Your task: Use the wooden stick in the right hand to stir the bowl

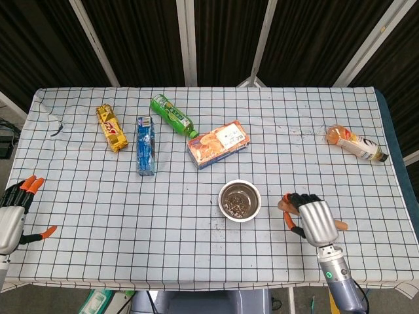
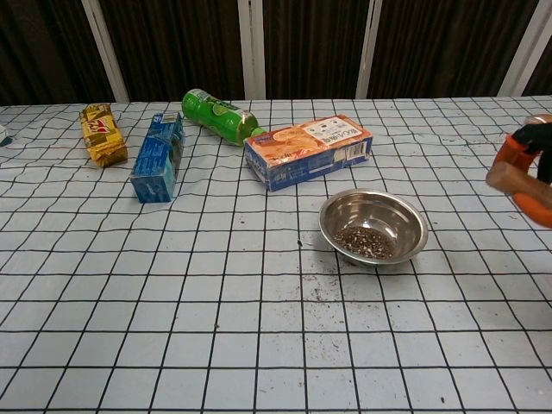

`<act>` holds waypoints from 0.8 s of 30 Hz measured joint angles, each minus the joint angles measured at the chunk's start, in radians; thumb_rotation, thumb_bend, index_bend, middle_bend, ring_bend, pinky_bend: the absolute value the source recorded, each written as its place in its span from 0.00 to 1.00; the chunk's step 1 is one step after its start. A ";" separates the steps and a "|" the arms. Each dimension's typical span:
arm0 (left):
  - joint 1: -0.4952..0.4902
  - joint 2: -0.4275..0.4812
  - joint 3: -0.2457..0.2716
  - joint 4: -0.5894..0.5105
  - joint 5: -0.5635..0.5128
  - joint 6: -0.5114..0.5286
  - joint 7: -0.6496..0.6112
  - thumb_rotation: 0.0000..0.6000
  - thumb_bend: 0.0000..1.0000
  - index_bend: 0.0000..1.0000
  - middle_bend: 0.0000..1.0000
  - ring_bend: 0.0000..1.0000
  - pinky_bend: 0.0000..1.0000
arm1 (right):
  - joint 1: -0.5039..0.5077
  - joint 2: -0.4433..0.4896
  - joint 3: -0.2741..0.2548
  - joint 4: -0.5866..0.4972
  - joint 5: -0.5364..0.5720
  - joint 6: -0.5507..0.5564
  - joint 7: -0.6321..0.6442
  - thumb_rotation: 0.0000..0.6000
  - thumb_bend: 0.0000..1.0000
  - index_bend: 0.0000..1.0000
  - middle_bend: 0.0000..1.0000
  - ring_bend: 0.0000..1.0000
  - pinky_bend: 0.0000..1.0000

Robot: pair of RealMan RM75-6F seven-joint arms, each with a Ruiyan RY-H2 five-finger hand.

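Where slatted dark walls rise, a checked tablecloth [image 1: 163,216].

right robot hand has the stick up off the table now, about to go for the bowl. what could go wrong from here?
1. The right robot hand holds the wooden stick with most of it hidden under the fingers, so it could slip or twist when stirring starts.
2. The steel bowl is shallow and stands loose on the checked cloth; a sideways push may slide or tip it.
3. Grains lie low in the bowl and some already dot the cloth; brisk stirring may throw out more.
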 measured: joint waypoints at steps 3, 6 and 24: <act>0.001 -0.001 0.000 0.001 0.002 0.002 -0.002 1.00 0.02 0.00 0.00 0.00 0.00 | 0.000 0.018 0.030 -0.018 0.011 0.025 0.069 1.00 0.60 0.76 0.62 0.62 0.52; 0.000 -0.002 0.001 -0.001 0.003 0.001 -0.001 1.00 0.02 0.00 0.00 0.00 0.00 | -0.002 0.022 0.060 -0.029 0.027 0.052 0.157 1.00 0.60 0.76 0.62 0.62 0.52; -0.001 0.000 0.003 -0.001 0.003 -0.007 -0.018 1.00 0.02 0.00 0.00 0.00 0.00 | 0.026 -0.083 0.254 0.040 0.158 0.144 0.565 1.00 0.60 0.76 0.62 0.62 0.52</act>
